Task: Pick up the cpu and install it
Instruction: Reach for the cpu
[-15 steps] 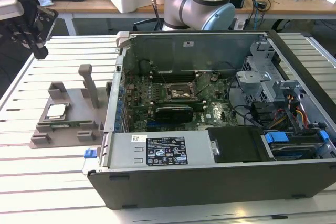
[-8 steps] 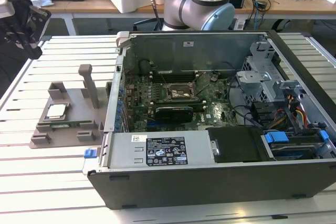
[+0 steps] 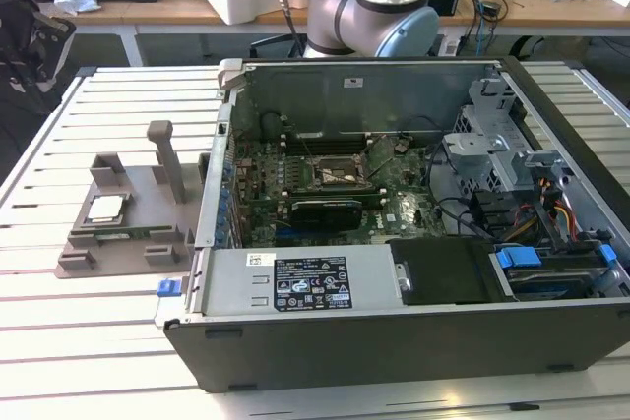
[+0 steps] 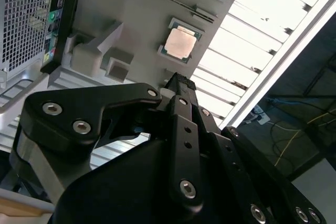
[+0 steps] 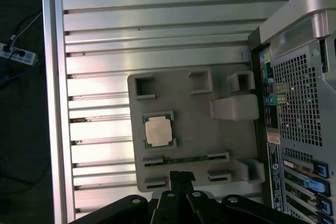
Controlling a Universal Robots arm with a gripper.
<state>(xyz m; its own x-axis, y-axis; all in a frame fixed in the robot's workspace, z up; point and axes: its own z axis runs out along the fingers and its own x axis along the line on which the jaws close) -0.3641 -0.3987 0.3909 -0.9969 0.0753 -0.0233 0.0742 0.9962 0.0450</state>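
First, in the exterior view, the cpu lay flat in a square pocket of the grey holder, on the holder's side away from the open computer case. In the second wrist view the gripper, fingers pressed together and empty, hung over the holder's edge. In the first wrist view the cpu sat apart from the fingertips, with bare holder between.

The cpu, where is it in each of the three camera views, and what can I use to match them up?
Exterior view: the cpu sits in the grey holder, on the exterior view's left, beside the computer case.
Second wrist view: the cpu lies in the holder's square pocket, away from the case.
First wrist view: the cpu lies in that same pocket.
Shared landmark: the grey holder.
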